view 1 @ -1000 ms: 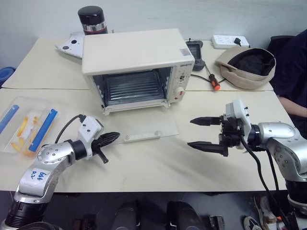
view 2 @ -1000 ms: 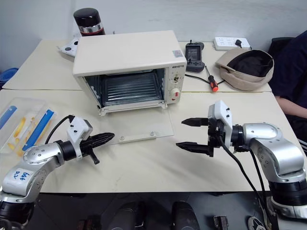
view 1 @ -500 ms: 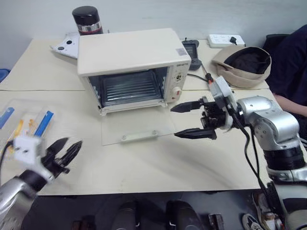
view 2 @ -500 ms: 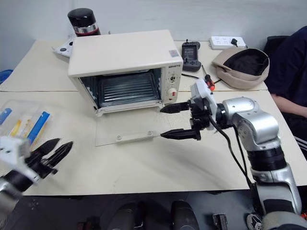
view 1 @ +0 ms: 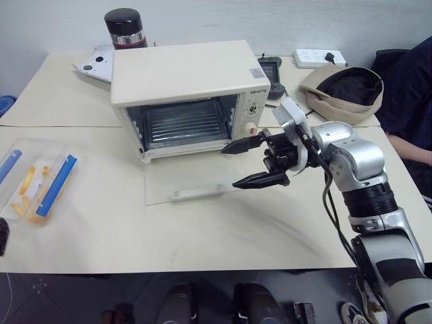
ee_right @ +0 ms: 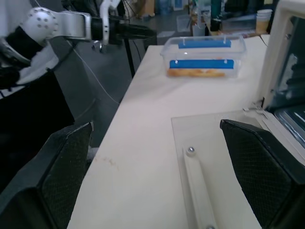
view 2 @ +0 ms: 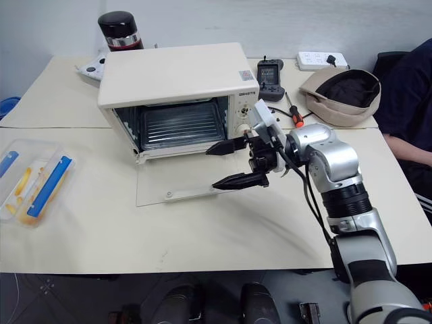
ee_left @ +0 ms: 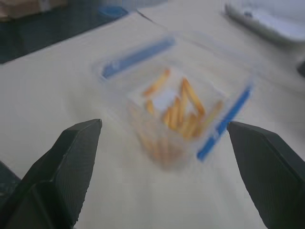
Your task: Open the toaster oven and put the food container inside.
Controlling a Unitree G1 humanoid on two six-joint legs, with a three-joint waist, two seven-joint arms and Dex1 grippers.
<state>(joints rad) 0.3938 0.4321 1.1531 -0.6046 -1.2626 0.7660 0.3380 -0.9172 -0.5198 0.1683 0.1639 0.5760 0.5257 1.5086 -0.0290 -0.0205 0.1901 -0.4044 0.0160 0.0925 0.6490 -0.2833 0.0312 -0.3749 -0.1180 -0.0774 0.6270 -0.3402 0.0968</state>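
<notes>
Toaster oven (view 1: 192, 88): mid-counter, long axis left-right, mouth facing the robot; glass door (view 1: 196, 183) flat on the counter (view 1: 202, 236), handle at near edge.
Food container (view 1: 37, 179): counter's left edge, long axis front-to-back, bare counter between it and door.
Right gripper (view 1: 241, 164): spread, over door's right side, pointing left.
Left gripper (ee_left: 167, 191): spread, facing container, empty.
Oven brand print: unreadable.

Tabletop (view 1: 202, 236): I see cream surface.
On it: toaster oven (view 1: 185, 88), food container (view 1: 37, 179), flask (view 1: 127, 28), cap (view 1: 345, 89), screwdriver (view 2: 291, 111), power strip (view 1: 316, 57).
</notes>
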